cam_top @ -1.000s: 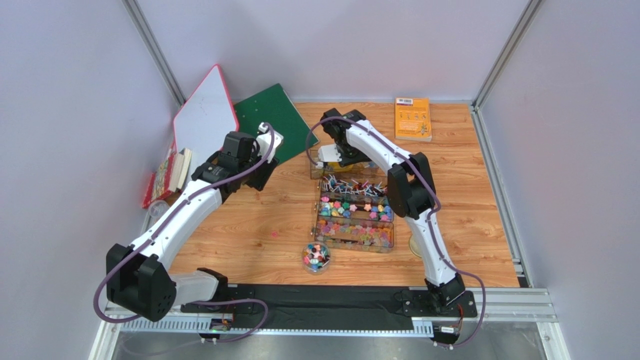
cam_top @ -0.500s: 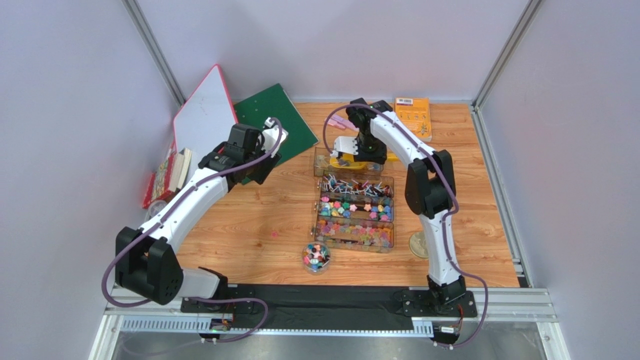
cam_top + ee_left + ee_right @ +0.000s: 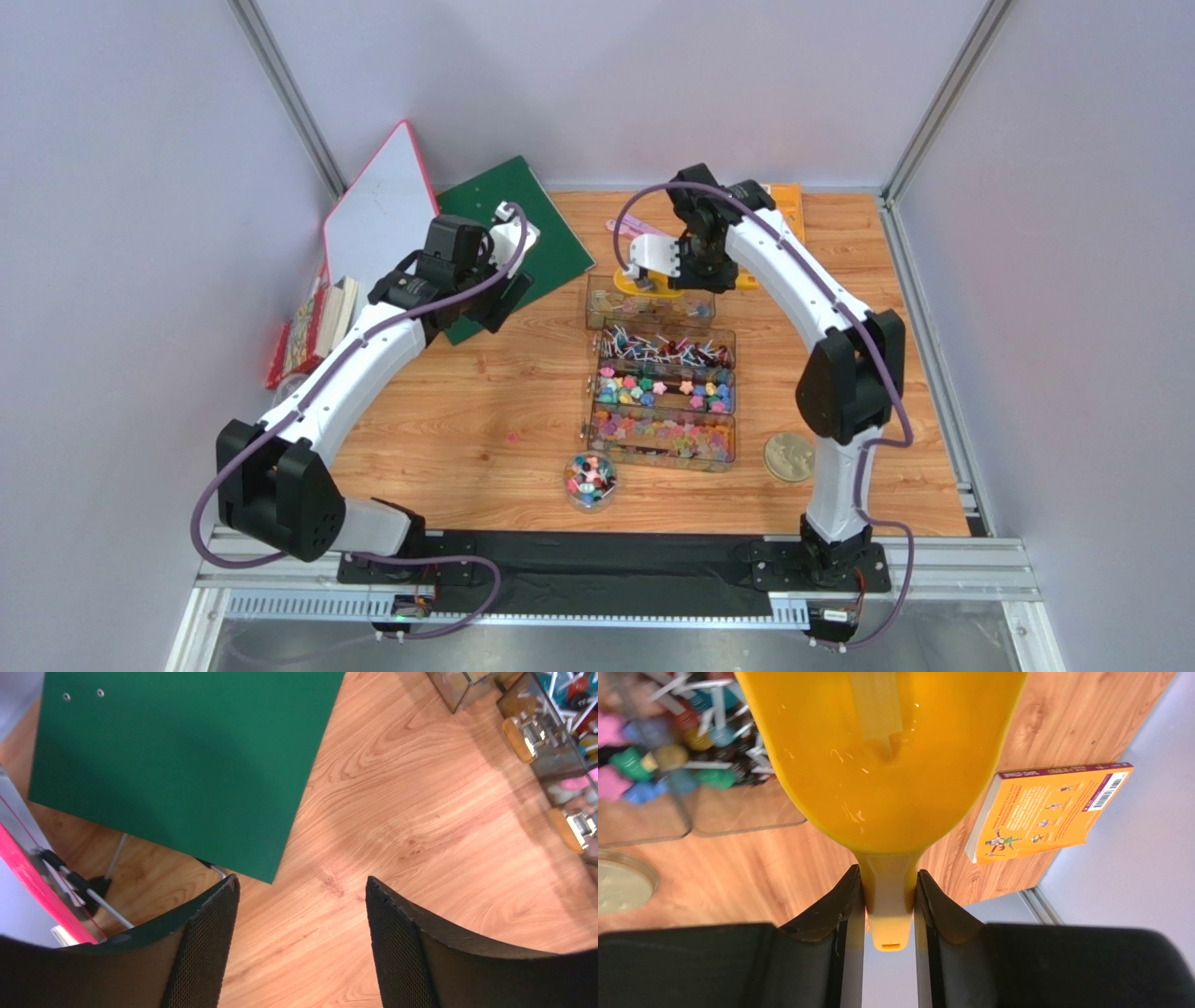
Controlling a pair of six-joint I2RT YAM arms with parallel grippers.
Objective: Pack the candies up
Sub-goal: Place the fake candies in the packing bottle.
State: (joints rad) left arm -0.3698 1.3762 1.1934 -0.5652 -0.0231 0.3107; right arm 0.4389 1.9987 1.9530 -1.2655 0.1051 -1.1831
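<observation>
Right gripper (image 3: 889, 876): fingers clenched on the narrow handle of the yellow scoop (image 3: 878, 756).
Left gripper (image 3: 302, 889): fingers released, nothing between them; above bare wood just beside the corner of the green folder (image 3: 182, 763), toward the far-left corner of the tabletop (image 3: 463, 420).
Scoop load: no sweets visible on the face the right wrist view shows.
Candies (image 3: 659, 392): in rows inside the clear compartment box (image 3: 734, 420) at mid-tabletop; more in the small round jar (image 3: 568, 483) near the near edge.
Handling (judged): tiny, light, hard-looking; likely to roll and scatter; too small for a finger pinch.
Hold point (judged): lift in bulk in the scoop bowl, kept level.
Writing: orange book (image 3: 1046, 812) at the far edge shows a barcode and print, too small to read.
</observation>
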